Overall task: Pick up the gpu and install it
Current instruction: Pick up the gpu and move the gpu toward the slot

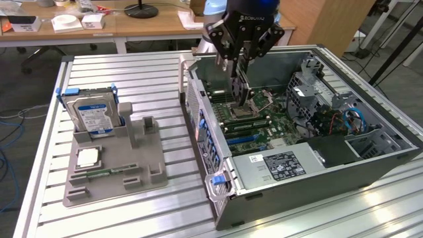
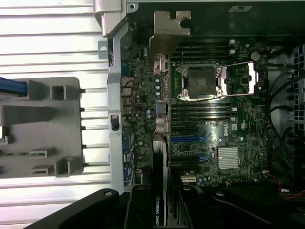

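Installation step in hand: the gripper (image 1: 241, 57), pinching the gpu (image 1: 239, 91) on edge, holds it inside the computer case (image 1: 317, 168) over the motherboard (image 1: 264, 126); seating likely calls for squaring its lower edge with a blue slot (image 1: 248, 141).

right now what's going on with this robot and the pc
A robot's jaws grip a graphics card, holding it on edge over the motherboard inside an open computer case. It looks not yet seated in a slot. On the table beside the case, a hard drive stands in a grey holder.
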`<move>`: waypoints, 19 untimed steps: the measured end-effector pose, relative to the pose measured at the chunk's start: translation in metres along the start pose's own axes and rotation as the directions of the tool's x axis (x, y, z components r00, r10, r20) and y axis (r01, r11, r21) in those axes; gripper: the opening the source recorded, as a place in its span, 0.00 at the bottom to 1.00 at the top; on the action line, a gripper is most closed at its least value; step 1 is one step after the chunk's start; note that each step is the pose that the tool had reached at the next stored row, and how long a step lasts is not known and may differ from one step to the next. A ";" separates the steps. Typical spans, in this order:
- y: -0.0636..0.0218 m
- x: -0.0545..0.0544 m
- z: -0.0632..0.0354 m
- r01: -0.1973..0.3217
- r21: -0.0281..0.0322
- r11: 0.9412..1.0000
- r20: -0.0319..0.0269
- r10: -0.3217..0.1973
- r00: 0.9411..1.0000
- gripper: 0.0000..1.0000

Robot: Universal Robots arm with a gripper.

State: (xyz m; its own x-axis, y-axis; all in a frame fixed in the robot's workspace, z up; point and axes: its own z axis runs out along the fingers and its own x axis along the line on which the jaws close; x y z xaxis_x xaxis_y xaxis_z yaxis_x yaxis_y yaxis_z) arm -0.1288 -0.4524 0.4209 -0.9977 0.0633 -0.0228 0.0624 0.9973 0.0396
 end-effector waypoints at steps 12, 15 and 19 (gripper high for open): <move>0.0007 -0.011 0.0003 0.000 0.000 1.000 0.000 0.000 1.000 0.26; 0.0009 -0.014 0.0004 0.000 0.000 1.000 0.000 0.000 1.000 0.26; 0.0011 -0.018 0.0005 0.000 0.000 1.000 0.000 0.000 1.000 0.26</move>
State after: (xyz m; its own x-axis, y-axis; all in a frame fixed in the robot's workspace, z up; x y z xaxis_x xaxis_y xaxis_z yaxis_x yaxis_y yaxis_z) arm -0.1108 -0.4524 0.4209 -0.9977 0.0633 -0.0229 0.0624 0.9973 0.0396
